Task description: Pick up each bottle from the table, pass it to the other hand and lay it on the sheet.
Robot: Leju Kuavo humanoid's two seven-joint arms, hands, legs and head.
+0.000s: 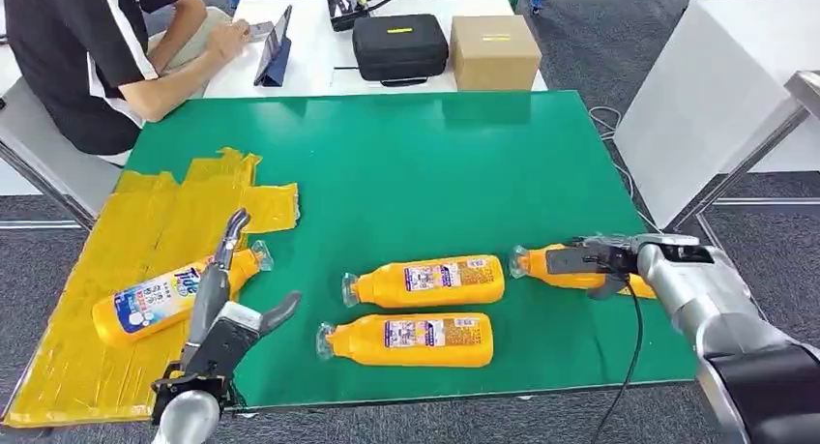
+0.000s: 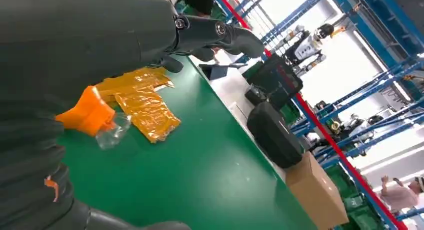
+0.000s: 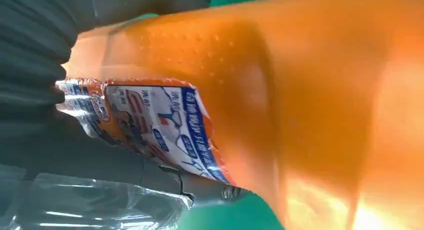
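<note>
One orange bottle [image 1: 160, 301] lies on the yellow sheet [image 1: 87, 367] at the table's left, its clear cap [image 2: 113, 132] toward the green mat. My left hand [image 1: 224, 320] hovers just beside and over it, fingers [image 2: 220, 32] spread and holding nothing. Two more orange bottles [image 1: 425, 281] [image 1: 406, 340] lie side by side mid-table near the front edge. A further bottle [image 1: 569, 268] lies at the right, and my right hand [image 1: 604, 260] is wrapped around it; its orange body and label [image 3: 165, 125] press close against that hand's fingers.
A person [image 1: 87, 47] sits at the far left corner by a tablet [image 1: 274, 47]. Behind the green table [image 1: 435, 163] stand a black case [image 1: 398, 45] and a cardboard box [image 1: 494, 51]. A white table [image 1: 725, 86] is to the right.
</note>
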